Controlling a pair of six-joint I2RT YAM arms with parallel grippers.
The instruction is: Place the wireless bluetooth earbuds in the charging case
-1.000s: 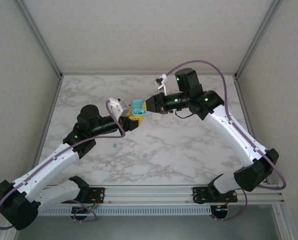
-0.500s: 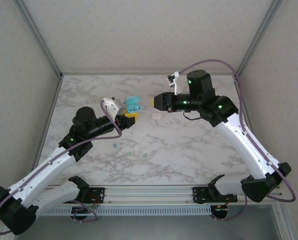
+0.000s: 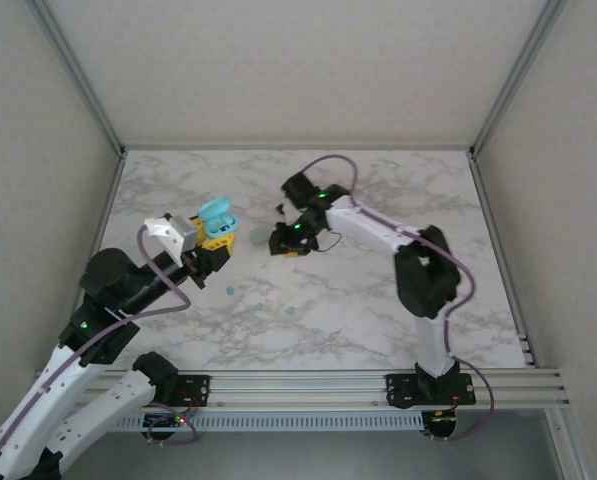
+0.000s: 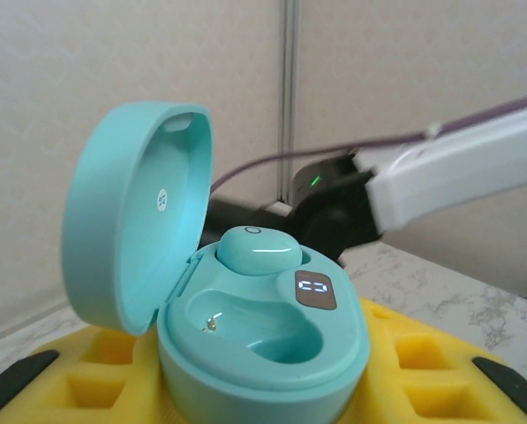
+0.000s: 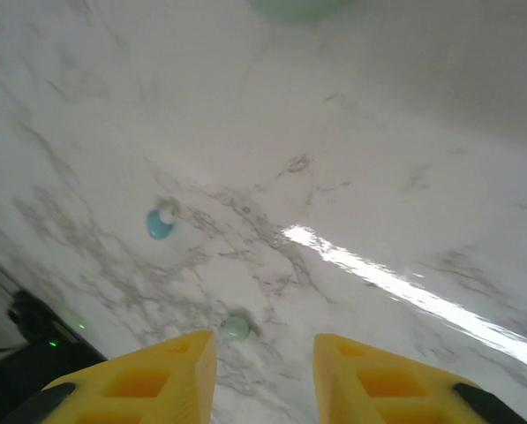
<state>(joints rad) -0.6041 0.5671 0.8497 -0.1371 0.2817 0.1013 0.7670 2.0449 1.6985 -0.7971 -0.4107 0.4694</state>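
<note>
Wireless bluetooth earbuds: one teal pebble-shaped bud sits in the far well of the open teal oval plastic charging case, beside an unfilled well. Left gripper clamps the case above the left side of the white marble table. Right gripper, fingers spread and holding nothing, hovers over a loose teal-blue bud and a mint-green bud lying well apart on the table.

White, grey-veined marble table top enclosed by pale textured walls with aluminium corner posts; a light streak glares on the marble.
</note>
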